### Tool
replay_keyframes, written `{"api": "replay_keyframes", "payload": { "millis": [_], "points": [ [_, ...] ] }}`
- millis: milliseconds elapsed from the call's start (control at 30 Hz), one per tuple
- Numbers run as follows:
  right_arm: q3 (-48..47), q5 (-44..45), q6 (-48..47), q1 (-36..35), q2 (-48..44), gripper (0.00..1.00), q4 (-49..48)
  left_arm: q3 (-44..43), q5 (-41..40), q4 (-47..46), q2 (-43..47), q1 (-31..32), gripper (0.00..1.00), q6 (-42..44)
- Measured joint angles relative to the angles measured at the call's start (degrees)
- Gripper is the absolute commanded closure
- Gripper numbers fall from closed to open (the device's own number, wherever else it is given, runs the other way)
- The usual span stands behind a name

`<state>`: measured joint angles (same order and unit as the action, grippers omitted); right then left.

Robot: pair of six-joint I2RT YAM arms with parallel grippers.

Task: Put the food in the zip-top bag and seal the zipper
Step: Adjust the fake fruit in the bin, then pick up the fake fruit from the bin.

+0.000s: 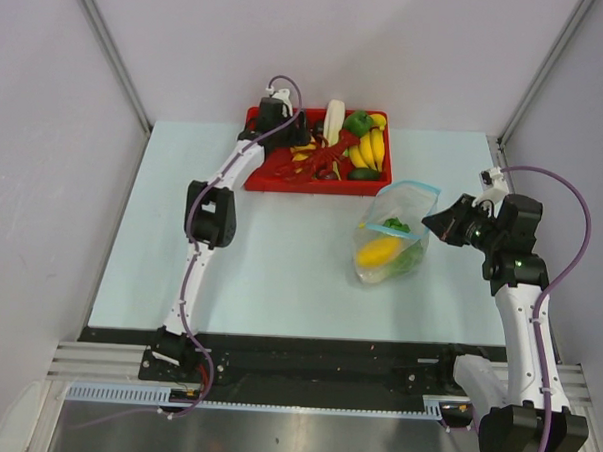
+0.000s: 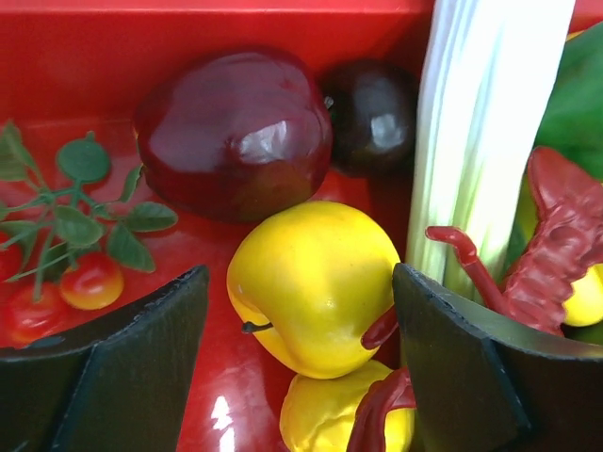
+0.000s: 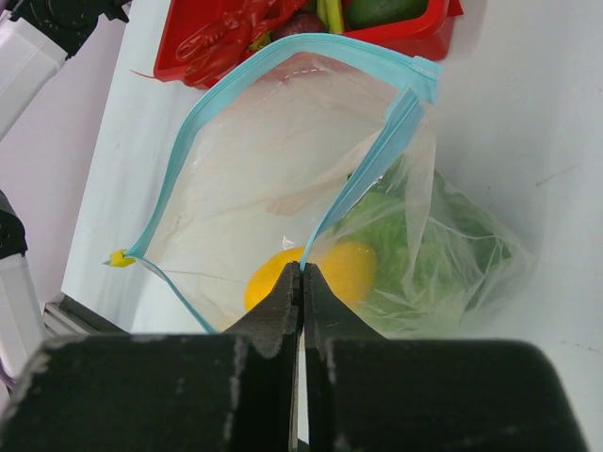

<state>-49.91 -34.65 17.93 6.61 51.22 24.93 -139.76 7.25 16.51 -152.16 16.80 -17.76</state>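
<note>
top external: zip-top bag (image 1: 395,233) holds yellow fruit (image 1: 378,252), cabbage (image 1: 408,257); more food (image 1: 366,149) in red tray (image 1: 283,185). left gripper (image 2: 300,273) spread around yellow apple (image 2: 320,311); right gripper (image 3: 302,273) pinching zipper (image 3: 283,52), unsealed.

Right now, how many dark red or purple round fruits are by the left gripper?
2. The large dark red fruit lies near the red tray's back wall; the smaller dark fruit sits just right of it, beside the pale stalk. Others may be hidden.
</note>
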Motion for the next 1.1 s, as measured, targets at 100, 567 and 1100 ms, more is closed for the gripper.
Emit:
{"api": "replay_keyframes", "payload": {
  "millis": [100,567,1100],
  "points": [
    [0.02,-0.04,-0.02,0.04,0.00,1.00,-0.11,-0.28,-1.75,2.01,0.24,0.00,0.22,1.92],
    [0.09,-0.44,-0.07,0.74,-0.24,1.00,-0.22,16.65,-7.39,13.20,17.42,-6.23,0.07,10.21],
    [0.09,-0.76,-0.02,0.72,0.63,1.00,-1.33,9.79,-7.72,12.35,10.75,-3.76,0.03,15.28]
  ]
}}
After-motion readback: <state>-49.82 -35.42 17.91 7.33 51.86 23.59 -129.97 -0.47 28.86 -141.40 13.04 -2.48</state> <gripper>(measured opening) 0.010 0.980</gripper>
